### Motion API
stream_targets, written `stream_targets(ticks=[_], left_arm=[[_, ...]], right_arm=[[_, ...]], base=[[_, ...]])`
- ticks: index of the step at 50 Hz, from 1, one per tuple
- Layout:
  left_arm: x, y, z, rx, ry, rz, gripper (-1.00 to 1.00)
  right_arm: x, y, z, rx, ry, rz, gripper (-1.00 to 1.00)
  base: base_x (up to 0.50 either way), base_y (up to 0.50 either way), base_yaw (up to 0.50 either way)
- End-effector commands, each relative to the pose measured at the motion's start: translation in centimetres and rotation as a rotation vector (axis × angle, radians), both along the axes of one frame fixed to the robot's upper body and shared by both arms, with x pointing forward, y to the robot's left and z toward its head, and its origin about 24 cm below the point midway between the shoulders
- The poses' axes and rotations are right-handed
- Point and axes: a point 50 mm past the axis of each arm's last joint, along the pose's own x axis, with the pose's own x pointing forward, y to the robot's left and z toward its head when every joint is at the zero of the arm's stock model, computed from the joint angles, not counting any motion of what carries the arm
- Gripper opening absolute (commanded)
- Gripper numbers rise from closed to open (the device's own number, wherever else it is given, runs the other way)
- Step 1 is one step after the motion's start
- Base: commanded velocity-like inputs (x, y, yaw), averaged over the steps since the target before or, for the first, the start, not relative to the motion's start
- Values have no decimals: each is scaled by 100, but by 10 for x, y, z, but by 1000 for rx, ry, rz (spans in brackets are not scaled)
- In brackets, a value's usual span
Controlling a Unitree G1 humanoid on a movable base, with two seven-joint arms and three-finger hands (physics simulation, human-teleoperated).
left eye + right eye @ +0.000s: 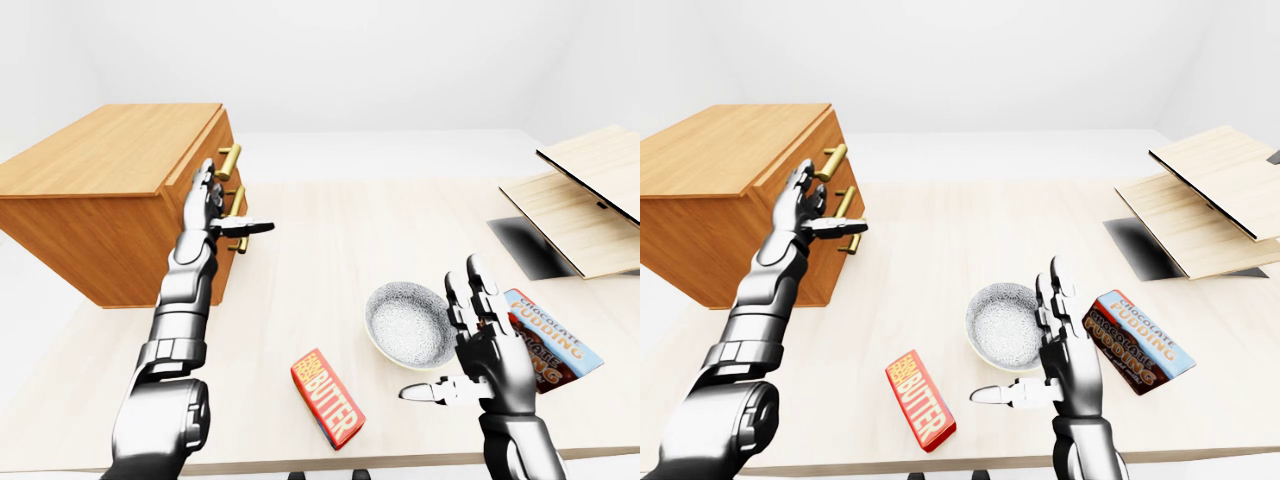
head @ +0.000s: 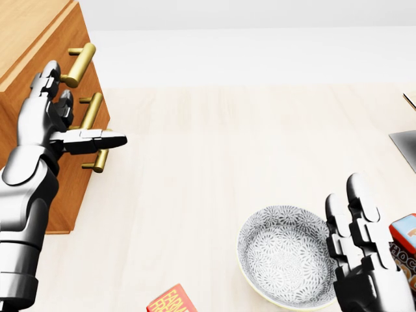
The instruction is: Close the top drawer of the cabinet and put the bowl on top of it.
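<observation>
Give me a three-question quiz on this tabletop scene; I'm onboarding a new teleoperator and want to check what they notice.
1. True or false: the bowl already sits on top of the cabinet.
2. Which hand is up by the cabinet's brass handles?
A. the left hand
B. the right hand
C. neither
3. Fill in: in the left-eye view, the red box lying left of the bowl reads ____.

Key:
1. False; it rests on the table, beside the open right hand.
2. A; its fingers are spread, closed on nothing.
3. Butter.
</observation>
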Motion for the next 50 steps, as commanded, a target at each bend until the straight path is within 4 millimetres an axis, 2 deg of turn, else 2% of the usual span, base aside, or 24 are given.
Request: stream_targets(ticks=[1, 10, 19, 36, 41, 50], left_arm=[[-3, 17, -27, -50, 106, 51, 100], [-4, 23, -22, -68, 87, 69, 100], [-9, 40, -12, -104, 37, 104, 100], [-17, 60, -9, -160, 8, 148, 100], [-18, 58, -11, -160, 9, 141, 100], [-34, 49, -4, -145, -82, 124, 100]], right_arm=[[0, 1, -1, -1, 7, 3, 100], [1, 1, -1, -1, 6, 3, 100], [1, 1, -2, -2, 7, 4, 100], [0, 1, -2, 0, 12, 2, 100], [1, 1, -3, 0, 13, 2, 100], [0, 0, -1, 2, 5, -1, 100]], base=[[0, 0, 0], [0, 0, 0], [0, 0, 0], [0, 0, 0], [0, 0, 0], [0, 0, 0]])
